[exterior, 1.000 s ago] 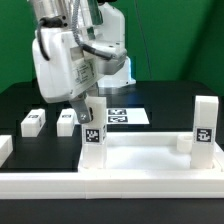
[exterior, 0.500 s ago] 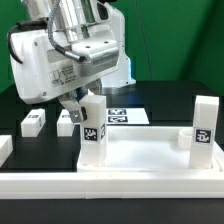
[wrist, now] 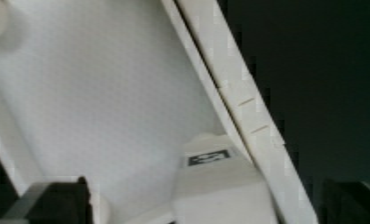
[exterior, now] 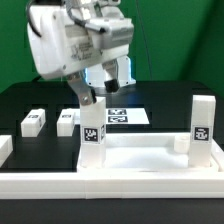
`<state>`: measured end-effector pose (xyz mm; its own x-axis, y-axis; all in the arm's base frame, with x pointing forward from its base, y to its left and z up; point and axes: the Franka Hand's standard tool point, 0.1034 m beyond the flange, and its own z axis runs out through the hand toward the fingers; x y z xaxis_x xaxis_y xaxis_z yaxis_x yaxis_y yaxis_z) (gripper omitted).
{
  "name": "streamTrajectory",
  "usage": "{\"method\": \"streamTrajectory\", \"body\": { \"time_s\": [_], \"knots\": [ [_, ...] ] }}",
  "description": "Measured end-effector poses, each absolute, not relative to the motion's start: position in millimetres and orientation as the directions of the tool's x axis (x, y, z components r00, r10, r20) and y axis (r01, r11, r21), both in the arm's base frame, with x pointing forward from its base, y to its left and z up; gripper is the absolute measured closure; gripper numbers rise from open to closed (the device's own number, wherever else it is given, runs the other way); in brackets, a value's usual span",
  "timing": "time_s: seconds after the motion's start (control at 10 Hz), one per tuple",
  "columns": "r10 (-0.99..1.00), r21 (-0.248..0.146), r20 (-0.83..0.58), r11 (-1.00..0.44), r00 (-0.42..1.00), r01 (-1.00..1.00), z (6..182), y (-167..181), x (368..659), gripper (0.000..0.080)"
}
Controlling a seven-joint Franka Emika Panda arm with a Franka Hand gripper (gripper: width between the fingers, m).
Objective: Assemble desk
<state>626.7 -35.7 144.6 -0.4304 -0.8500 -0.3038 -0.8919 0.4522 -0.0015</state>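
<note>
We see the arm's white wrist housing (exterior: 62,45) raised and swung round; half a second ago it hung lower and bulged toward the exterior view's left. The gripper (exterior: 89,99) has turned with it at the top of the upright leg (exterior: 93,128), and its fingers (exterior: 84,93) now slant in from that left side.

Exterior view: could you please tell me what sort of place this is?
Probably a robotics lab bench: a black table before a green backdrop, a marker board, and tagged white desk legs beneath a robot arm.
</note>
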Motion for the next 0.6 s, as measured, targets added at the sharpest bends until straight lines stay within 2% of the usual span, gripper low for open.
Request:
{"method": "streamTrajectory", "body": {
  "time_s": [0.1, 0.4, 0.5, 0.6],
  "knots": [
    [-0.851, -0.001, -0.312, 0.444, -0.422, -0.896, 149.3, -32, 628, 0.0151],
    [-0.853, -0.004, -0.306, 0.445, -0.423, -0.896, 145.1, -34, 628, 0.0150],
    [-0.860, 0.000, -0.305, 0.429, -0.409, -0.903, 145.4, -27, 627, 0.0150],
    [-0.876, 0.008, -0.308, 0.388, -0.372, -0.922, 147.3, -3, 623, 0.0150]
  ]
}}
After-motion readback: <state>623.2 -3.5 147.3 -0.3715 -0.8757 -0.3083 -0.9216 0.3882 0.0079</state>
